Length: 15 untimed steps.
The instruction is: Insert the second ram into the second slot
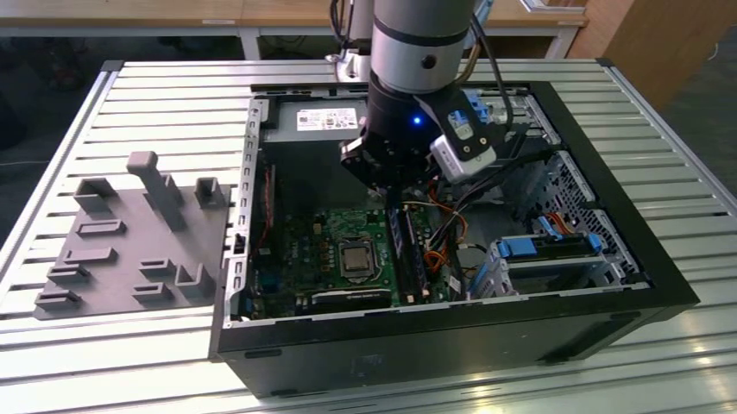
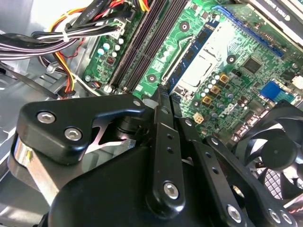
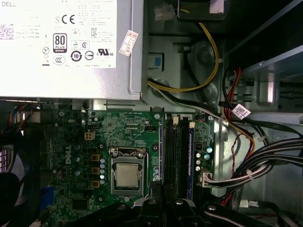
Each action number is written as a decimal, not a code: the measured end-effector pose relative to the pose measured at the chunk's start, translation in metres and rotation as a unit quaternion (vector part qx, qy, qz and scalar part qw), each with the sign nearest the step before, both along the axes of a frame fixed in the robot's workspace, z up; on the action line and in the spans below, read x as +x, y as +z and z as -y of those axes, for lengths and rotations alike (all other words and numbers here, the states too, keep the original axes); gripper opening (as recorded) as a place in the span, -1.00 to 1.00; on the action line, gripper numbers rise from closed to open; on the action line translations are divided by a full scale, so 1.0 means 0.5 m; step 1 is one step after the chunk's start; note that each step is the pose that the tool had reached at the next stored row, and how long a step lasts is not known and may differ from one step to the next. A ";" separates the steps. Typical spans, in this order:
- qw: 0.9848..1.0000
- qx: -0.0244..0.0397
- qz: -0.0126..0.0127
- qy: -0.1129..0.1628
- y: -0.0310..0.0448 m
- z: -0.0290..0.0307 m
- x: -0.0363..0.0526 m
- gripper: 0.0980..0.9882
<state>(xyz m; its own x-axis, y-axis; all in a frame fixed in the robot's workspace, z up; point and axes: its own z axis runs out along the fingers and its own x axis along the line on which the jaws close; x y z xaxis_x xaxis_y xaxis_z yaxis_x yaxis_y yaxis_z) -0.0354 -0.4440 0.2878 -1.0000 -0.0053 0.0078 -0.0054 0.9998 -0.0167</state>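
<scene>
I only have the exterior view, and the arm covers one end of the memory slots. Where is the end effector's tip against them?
Observer: In the second wrist view the end effector comes down at the end of the memory slots, on the side nearest the CPU socket.
Operator: Is a ram stick there?
Observer: In the first wrist view a thin blue strip runs along that socket-side edge to the tip; whether it is seated, I cannot tell.
Operator: Anything on the other edge?
Observer: A second blue strip, on the side toward the cable bundle.
</scene>
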 end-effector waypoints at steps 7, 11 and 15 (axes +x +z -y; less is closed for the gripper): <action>1.000 -0.001 0.000 0.000 -0.004 0.000 -0.001 -0.92; 1.000 -0.001 0.000 0.000 -0.005 0.000 -0.001 -0.92; 1.000 -0.001 0.000 0.000 -0.007 0.000 -0.001 -0.92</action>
<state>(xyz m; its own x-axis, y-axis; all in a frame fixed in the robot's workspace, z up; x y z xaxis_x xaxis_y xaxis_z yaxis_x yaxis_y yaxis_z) -0.0361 -0.4440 0.2841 -1.0000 -0.0053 0.0079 -0.0055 0.9998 -0.0188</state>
